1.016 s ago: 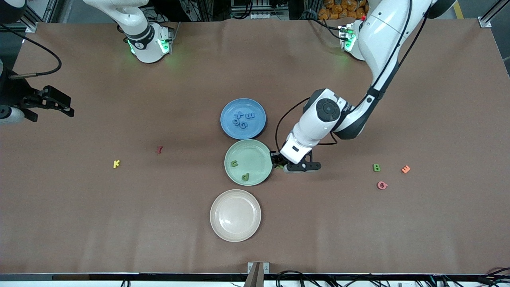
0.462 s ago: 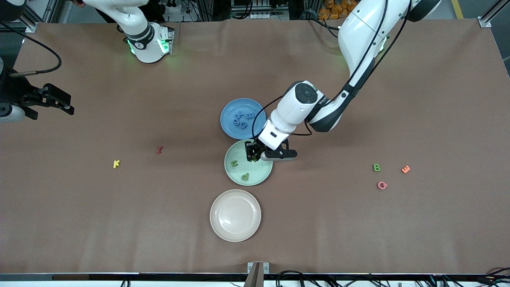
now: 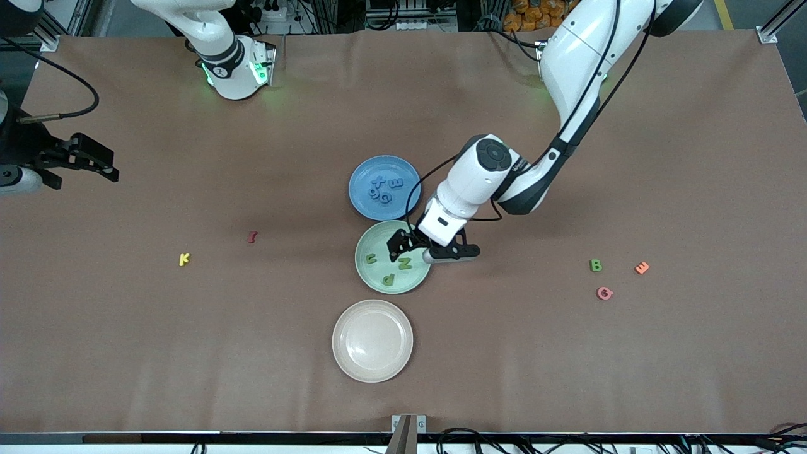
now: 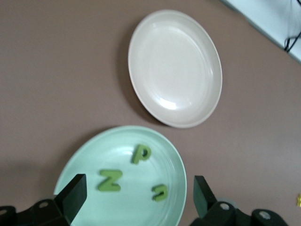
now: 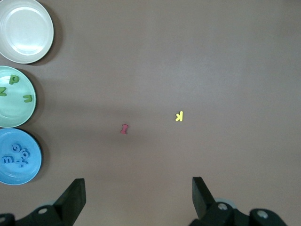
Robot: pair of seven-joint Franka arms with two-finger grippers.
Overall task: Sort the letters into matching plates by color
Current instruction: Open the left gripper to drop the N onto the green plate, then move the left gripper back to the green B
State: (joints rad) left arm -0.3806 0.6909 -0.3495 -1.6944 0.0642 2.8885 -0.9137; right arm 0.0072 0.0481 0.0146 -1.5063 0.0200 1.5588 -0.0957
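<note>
Letters: four blue in blue plate, overlapping, hard to read | three green in green plate under left claw, fingers apart, empty | cream plate bare | right claw waits spread, empty, at surface edge, arm partly cut off | loose: green, orange, pink, yellow, dark red.

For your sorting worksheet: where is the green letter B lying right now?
In the front view the green letter B lies on the bare table toward the left arm's end, beside the orange letter and the pink letter, well away from the pale green plate.
</note>
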